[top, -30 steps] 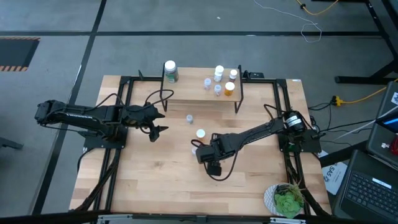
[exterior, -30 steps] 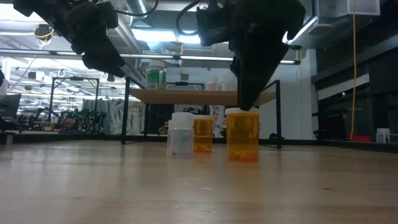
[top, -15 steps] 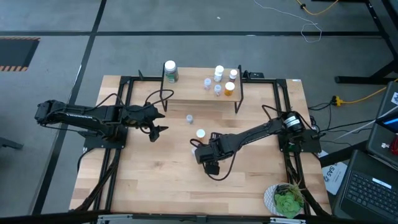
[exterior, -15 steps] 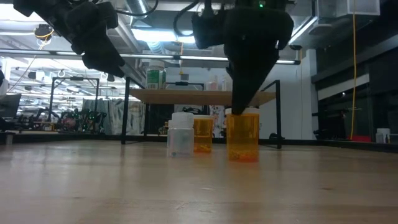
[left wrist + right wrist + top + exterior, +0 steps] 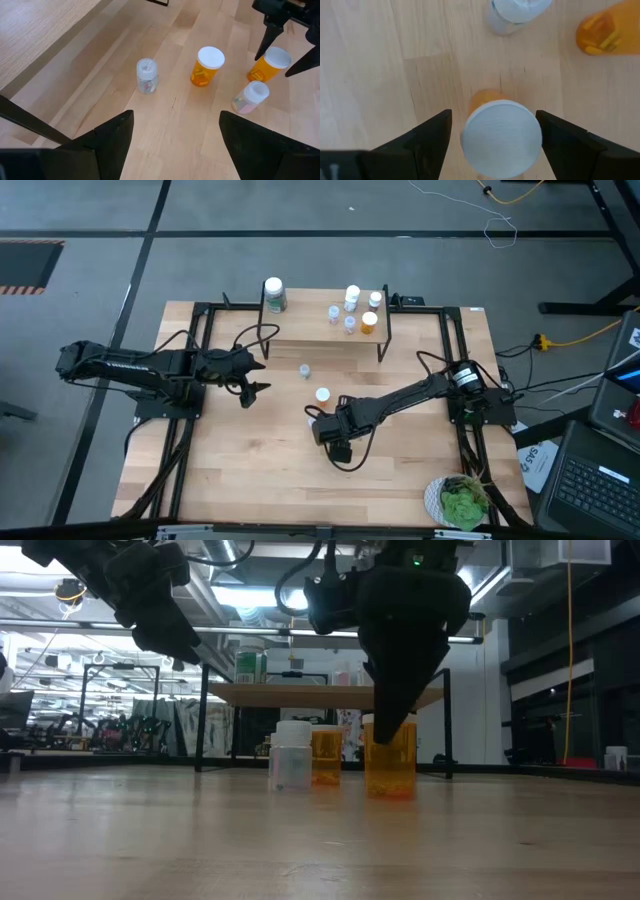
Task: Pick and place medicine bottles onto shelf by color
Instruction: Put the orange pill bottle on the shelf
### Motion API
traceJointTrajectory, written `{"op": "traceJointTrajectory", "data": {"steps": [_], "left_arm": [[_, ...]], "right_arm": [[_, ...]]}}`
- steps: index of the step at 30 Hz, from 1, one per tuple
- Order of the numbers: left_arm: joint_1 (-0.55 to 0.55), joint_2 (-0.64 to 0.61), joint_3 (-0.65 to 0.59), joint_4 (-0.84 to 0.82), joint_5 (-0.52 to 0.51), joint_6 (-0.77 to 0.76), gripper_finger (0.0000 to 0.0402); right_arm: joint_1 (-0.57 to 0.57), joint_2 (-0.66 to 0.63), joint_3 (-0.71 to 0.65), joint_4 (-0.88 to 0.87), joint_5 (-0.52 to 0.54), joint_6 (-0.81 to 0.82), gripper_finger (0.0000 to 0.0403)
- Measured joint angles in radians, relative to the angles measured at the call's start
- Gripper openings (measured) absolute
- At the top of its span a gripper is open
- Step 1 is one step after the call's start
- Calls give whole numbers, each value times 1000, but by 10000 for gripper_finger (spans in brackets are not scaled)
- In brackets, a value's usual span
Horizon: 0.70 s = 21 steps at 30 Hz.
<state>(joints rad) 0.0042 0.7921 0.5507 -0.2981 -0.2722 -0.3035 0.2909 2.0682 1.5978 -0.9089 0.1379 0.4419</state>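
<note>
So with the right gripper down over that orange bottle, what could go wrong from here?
The right gripper is open around the orange bottle, with a small gap on the left side only; an uneven close could tip it. A clear bottle and a second orange bottle stand close by, so a finger might knock one while lifting. The shelf already holds several bottles, leaving little room to set it by color.

Green plant in white pot (image 5: 459, 502) at table (image 5: 250, 490) corner (laptop (image 5: 597, 480) just off edge).
</note>
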Motion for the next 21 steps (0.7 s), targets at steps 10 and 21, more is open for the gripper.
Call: {"op": "traceJointTrajectory", "data": {"steps": [10,21], "left_arm": [[0,0,0,0,0,-1,289],[0,0,0,0,0,-2,289]], "right_arm": [[0,0,0,-3,0,24,277],[-1,0,0,-11,-3,79,205]]}}
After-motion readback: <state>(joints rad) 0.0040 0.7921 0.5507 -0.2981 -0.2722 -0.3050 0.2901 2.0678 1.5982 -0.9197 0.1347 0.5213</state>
